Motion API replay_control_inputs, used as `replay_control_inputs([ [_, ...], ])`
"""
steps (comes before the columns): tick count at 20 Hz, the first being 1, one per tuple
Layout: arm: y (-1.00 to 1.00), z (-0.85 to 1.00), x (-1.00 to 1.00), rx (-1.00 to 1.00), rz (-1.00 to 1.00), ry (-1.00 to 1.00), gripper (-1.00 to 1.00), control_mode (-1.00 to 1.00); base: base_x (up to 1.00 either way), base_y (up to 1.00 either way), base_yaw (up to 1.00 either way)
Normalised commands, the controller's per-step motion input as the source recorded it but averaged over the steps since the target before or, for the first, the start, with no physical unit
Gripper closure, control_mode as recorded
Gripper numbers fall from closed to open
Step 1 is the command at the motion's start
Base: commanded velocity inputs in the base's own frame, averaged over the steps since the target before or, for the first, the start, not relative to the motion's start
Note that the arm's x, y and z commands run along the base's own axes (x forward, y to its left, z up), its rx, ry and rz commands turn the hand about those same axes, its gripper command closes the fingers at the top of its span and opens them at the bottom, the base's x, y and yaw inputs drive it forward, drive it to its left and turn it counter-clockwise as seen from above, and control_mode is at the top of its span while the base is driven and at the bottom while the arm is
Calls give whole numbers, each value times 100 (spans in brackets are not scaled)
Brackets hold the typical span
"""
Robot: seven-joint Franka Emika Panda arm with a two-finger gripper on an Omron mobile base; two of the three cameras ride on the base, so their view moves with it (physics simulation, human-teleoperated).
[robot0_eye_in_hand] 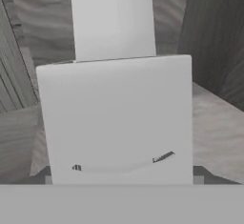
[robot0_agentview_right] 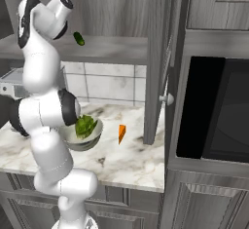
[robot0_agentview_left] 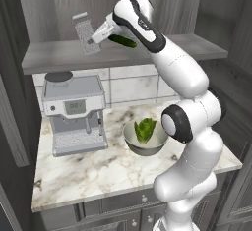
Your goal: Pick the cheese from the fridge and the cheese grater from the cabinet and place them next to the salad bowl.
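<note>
The cheese grater (robot0_agentview_left: 84, 32), a grey speckled box with a top handle, leans tilted over the cabinet's open shelf (robot0_agentview_left: 54, 59). My gripper (robot0_agentview_left: 93, 38) is closed across its side. Up close, the pale grater face (robot0_eye_in_hand: 119, 118) stands right between the dark fingertips (robot0_eye_in_hand: 47, 174). The salad bowl (robot0_agentview_left: 129, 135) with green lettuce sits on the marble counter in front of the arm, and shows again as the bowl (robot0_agentview_right: 97, 131) in the right base view. The cheese (robot0_agentview_right: 121, 132), a small orange wedge, lies on the counter just right of the bowl. The fridge is out of view.
A grey coffee machine (robot0_agentview_left: 76, 112) stands on the counter's left under the shelf. A green cucumber (robot0_agentview_left: 123, 41) lies on the shelf behind the hand. A tall cabinet door with a knob (robot0_agentview_right: 166, 98) and a dark oven opening (robot0_agentview_right: 214, 111) bound the counter on the right.
</note>
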Motion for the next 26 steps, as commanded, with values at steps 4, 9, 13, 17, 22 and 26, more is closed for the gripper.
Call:
replay_control_inputs([
  [4, -21, -22, -84, 0, -3, -18, 100, -100, 0, 0, 0],
  [9, -24, -11, -80, 7, -5, -10, 100, -100, 0, 0, 0],
  [13, -24, 8, -73, 16, -14, 0, 100, -100, 0, 0, 0],
  [17, -21, 6, -84, 16, -15, 0, 100, -100, 0, 0, 0],
  [22, -7, -4, -89, 4, -6, 1, 100, -100, 0, 0, 0],
  [26, -5, -21, -87, 0, 0, 1, 100, -100, 0, 0, 0],
])
